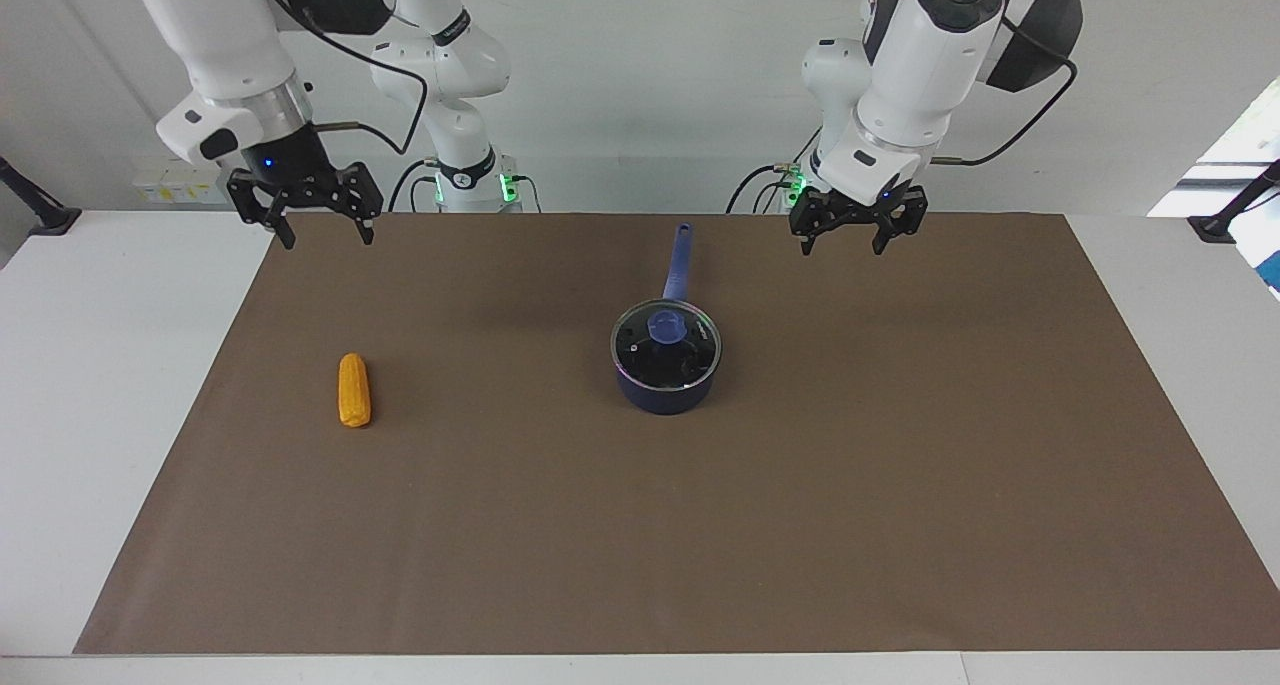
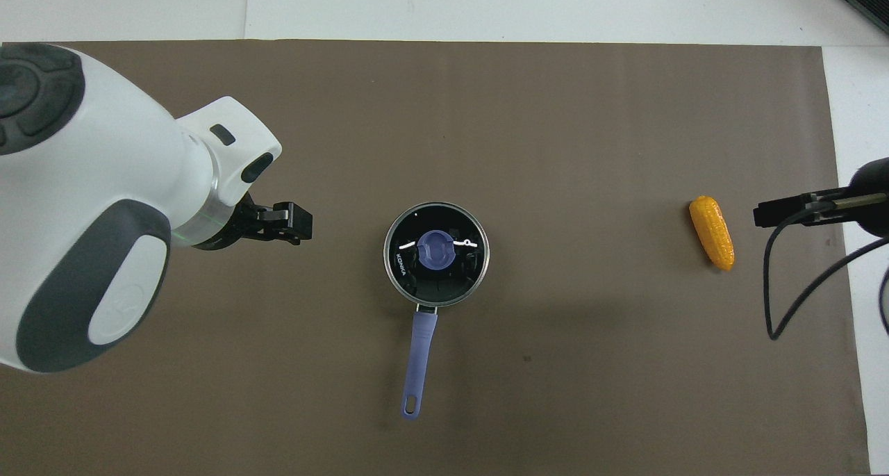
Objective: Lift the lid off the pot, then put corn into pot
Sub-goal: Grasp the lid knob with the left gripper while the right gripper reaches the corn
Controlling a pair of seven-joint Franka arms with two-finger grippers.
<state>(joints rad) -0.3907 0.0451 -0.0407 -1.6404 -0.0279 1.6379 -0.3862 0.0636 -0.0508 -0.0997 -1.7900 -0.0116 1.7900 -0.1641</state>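
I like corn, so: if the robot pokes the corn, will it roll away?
Probably, sideways: the corn is a rounded cob lying on its side on the flat mat. It looks stiff and likely light, with bumpy kernels that may help grip.

White table (image 1: pixel 100 365), brown mat (image 1: pixel 800 525) covering most of top, white margins bare at both ends. Pot (image 1: pixel 665 390) on mat at centre, lid (image 1: pixel 666 341) seated on pot; in overhead view handle points to 6 o'clock, toward robots. Corn (image 1: pixel 354 390) flat on mat, at 3 o'clock from pot in overhead view, toward right arm's end, well apart from pot, near mat edge.
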